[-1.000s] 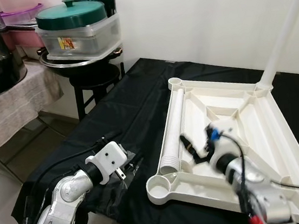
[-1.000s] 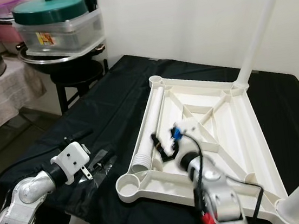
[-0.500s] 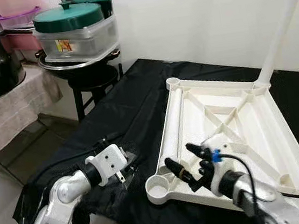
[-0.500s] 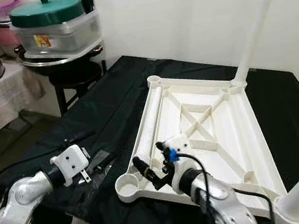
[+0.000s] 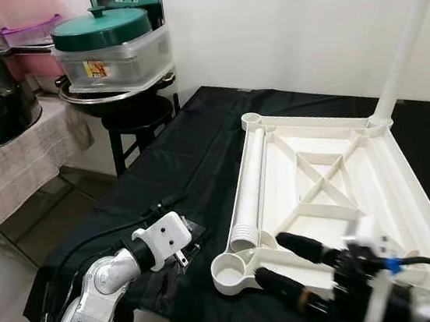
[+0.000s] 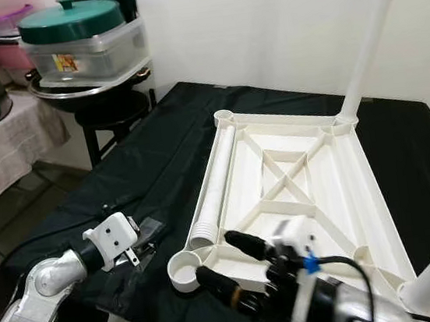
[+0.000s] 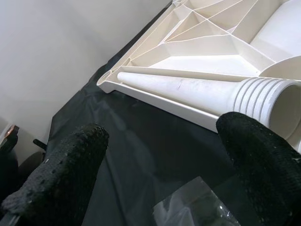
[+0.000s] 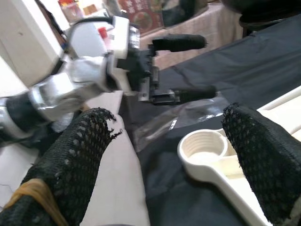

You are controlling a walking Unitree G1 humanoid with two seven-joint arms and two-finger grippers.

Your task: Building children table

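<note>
Loose leg (image 5: 250,182) beside empty socket (image 5: 230,270)
Both pincers spread, empty; right pincer (image 5: 287,266) just right of socket; leg looked light, stiff, slick; grip mid-shaft.

The upturned table top (image 5: 337,193) lay on the black cloth (image 5: 176,166). A loose leg (image 5: 251,184) lay inside it along its left rim, threaded end toward the near-left corner socket (image 5: 230,271). An upright leg (image 5: 404,39) stood in its far-right corner. Left of the table top lay a plastic bag (image 6: 147,231); behind and farther left stood a stool (image 5: 127,117) bearing stacked containers (image 5: 111,48).
</note>
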